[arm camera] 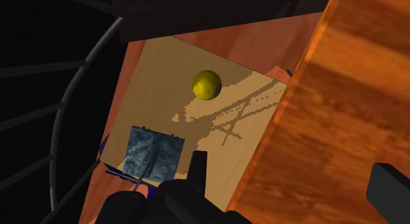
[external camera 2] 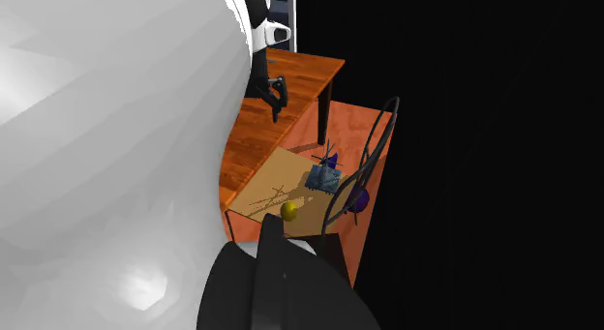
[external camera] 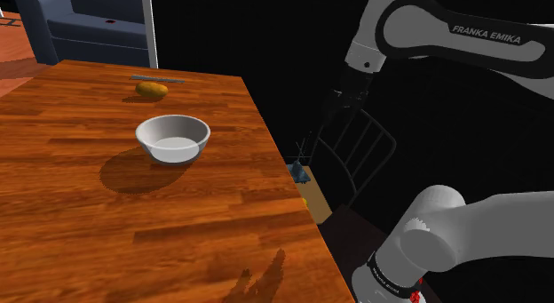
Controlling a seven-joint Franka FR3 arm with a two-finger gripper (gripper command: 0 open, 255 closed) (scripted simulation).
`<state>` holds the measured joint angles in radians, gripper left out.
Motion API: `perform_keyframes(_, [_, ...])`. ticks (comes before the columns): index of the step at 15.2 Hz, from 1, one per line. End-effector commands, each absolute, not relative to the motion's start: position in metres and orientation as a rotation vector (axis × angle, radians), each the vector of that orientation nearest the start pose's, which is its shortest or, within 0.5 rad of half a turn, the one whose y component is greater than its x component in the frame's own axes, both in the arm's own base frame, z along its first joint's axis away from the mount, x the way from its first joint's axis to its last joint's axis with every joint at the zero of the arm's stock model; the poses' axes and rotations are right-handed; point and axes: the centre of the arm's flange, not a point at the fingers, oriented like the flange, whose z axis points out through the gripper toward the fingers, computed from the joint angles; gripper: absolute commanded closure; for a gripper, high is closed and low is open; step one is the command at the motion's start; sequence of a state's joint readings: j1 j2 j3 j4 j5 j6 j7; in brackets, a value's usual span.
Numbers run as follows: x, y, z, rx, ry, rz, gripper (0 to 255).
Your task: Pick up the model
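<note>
On the chair seat (arm camera: 164, 71) beside the table (external camera: 106, 230) I see the model (arm camera: 154, 154), a small blue-grey thing, near a yellow ball (arm camera: 205, 84) but not touching it. My gripper (arm camera: 292, 170) hangs above the seat edge with its fingers wide apart, holding nothing. In the wrist view the model appears just beside one finger, not between the two.

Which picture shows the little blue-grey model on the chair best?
The wrist view: the model looks big, seen from above. The second exterior view shows it small on the chair; the shoulder view, just a bit.
</note>
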<state>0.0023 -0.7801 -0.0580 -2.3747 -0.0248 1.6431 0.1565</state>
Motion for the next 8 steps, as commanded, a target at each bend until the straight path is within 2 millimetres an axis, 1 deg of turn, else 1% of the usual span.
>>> perform_keyframes(1, [0.315, -0.025, 0.586, -3.107, 0.304, -0.073, 0])
perform_keyframes(8, [0.374, -0.072, 0.530, -3.091, 0.409, -0.046, 0])
